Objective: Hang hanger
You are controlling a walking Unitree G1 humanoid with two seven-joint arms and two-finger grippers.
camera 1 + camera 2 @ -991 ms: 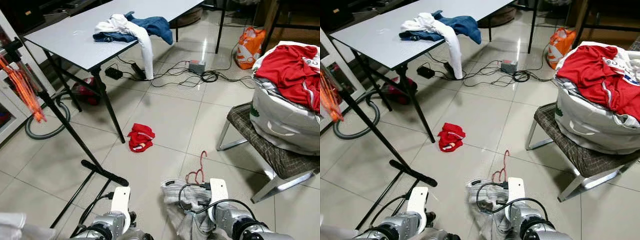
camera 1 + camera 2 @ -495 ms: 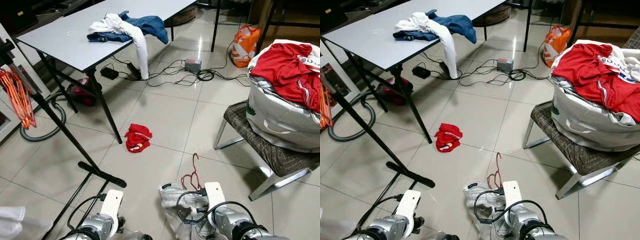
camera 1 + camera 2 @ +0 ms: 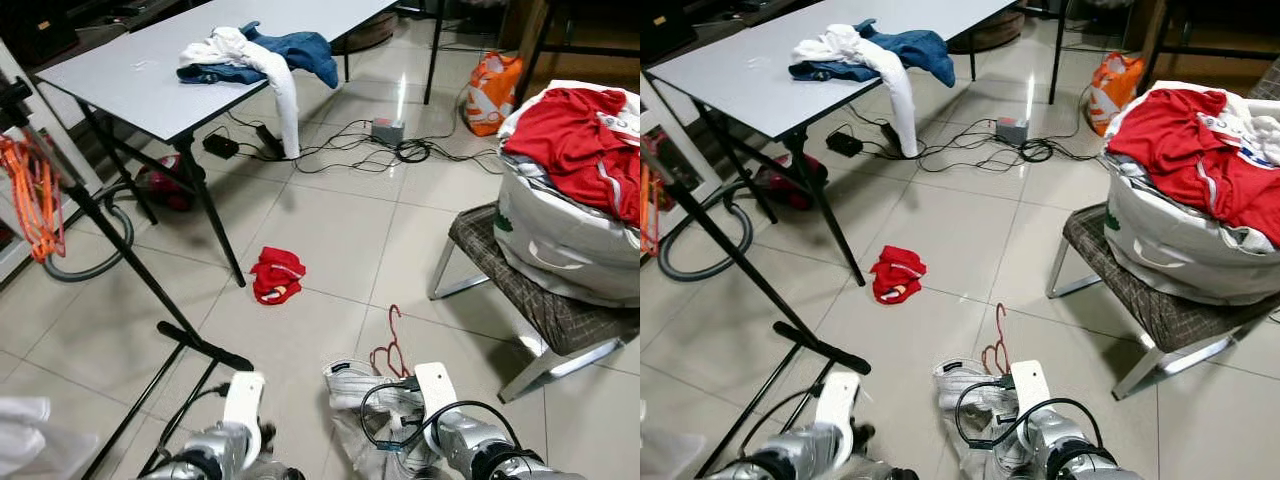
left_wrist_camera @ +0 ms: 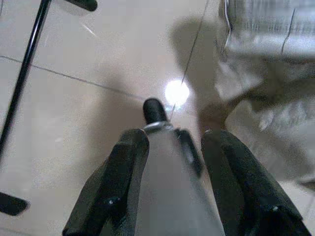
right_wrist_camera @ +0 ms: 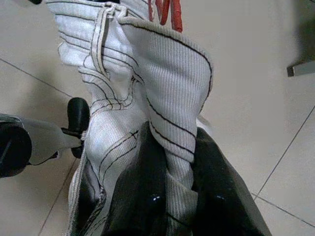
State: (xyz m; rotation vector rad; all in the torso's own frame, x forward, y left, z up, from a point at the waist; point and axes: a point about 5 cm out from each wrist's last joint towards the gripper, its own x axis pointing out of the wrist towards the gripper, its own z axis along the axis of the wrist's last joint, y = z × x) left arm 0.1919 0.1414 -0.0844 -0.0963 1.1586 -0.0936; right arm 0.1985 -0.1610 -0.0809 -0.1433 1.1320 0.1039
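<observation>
Home laundry room: tiled floor (image 3: pixel 330 230), clothes bag (image 3: pixel 560 240)

Floor (image 3: pixel 330 230): glossy pale tiles with thin grout lines, bright glare patches.
Desk (image 3: pixel 150 70): grey top on black legs, far left, blue and white clothes heaped on it.
Under the desk: black cables (image 3: pixel 340 150), vacuum hose (image 3: pixel 100 260).
Right of the desk: woven chair (image 3: pixel 540 300) carrying a full laundry bag (image 3: pixel 560 230).
Beyond the chair: orange bag (image 3: pixel 495 90).

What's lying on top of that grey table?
On the grey table lies a pile: a white garment draped over blue clothes. Whatever lies beneath them is covered.
</observation>
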